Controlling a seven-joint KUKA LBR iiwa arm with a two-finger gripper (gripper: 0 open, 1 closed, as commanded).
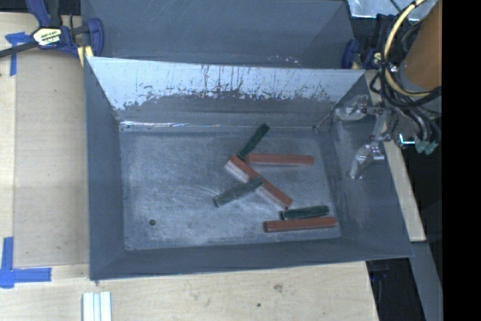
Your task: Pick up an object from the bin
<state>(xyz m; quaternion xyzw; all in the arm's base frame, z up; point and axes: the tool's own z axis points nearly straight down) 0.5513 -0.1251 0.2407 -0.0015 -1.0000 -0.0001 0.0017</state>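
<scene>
As the gripper [359,137] hangs with fingers apart and empty, the bin's [225,49] sloping wall beneath it, a red-brown stick [280,159] lies nearest on its left, long axis pointing toward it, other sticks [239,193] scattered beyond.

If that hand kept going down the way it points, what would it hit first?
Probably the bin's sloping right wall: the hand hangs over it, right of the sticks. Depth is hard to judge.
</scene>
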